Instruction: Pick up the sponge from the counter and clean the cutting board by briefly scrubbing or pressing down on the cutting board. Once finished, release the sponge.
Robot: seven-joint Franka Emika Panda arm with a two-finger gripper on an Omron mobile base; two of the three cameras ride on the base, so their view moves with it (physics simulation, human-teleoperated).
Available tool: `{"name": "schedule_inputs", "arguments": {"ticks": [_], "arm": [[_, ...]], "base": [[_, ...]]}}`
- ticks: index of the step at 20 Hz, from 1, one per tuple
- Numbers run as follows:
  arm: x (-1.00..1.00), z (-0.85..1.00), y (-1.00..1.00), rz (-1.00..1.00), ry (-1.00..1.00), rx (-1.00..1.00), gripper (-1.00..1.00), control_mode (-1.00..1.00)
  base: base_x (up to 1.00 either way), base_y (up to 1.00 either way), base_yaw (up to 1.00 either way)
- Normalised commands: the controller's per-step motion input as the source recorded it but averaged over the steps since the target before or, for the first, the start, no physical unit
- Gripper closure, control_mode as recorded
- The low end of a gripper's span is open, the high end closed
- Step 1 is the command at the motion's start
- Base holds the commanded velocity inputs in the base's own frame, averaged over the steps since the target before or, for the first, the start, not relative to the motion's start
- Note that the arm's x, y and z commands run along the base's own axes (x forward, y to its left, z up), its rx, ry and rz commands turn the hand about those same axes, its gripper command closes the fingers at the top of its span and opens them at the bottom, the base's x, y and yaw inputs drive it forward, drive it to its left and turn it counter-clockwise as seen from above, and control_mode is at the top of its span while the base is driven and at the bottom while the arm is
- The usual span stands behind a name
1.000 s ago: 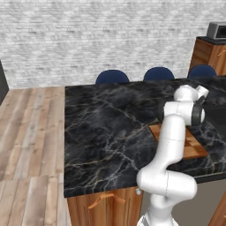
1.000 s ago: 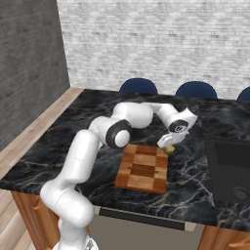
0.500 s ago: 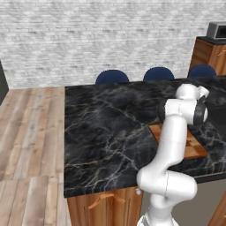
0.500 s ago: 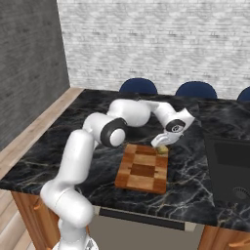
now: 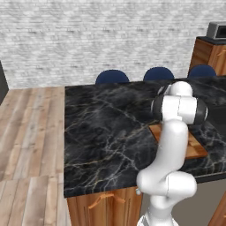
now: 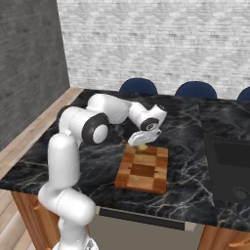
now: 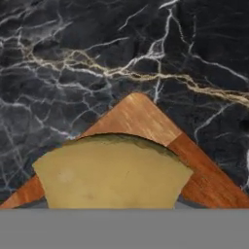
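Sponge (image 7: 111, 172), a small mustard-yellow porous block with a slightly rough, matte face, is clamped in the gripper (image 6: 143, 142) and sits at the far corner of the flat reddish-brown wooden cutting board (image 6: 145, 172) with lighter and darker squares. In the hand view the sponge leaves this corner uncovered, and its curved edge looks a little squeezed. It seems to touch the board or to hang just above it; the pictures do not settle which. The step in hand is the cleaning. The next move probably calls for a short press down or a small rub over the wood, then the jaws must part to free the sponge. The board lies on the black marble surface (image 6: 107, 161) with pale veins.
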Motion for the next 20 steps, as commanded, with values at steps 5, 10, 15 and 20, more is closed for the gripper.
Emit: {"name": "schedule_inputs", "arguments": {"ticks": [5,10,15,20], "arm": [[-0.17,-0.03,1.0,-0.01,0.0,-0.26,1.0,-1.0],[-0.13,-0.11,1.0,0.0,0.08,-0.26,1.0,-1.0],[-0.05,-0.26,0.6,0.0,0.13,-0.21,1.0,-1.0],[-0.02,-0.5,0.08,0.0,0.12,-0.03,1.0,-1.0]], "base": [[0.0,0.0,0.0],[0.0,0.0,0.0],[0.0,0.0,0.0],[0.0,0.0,0.0]]}}
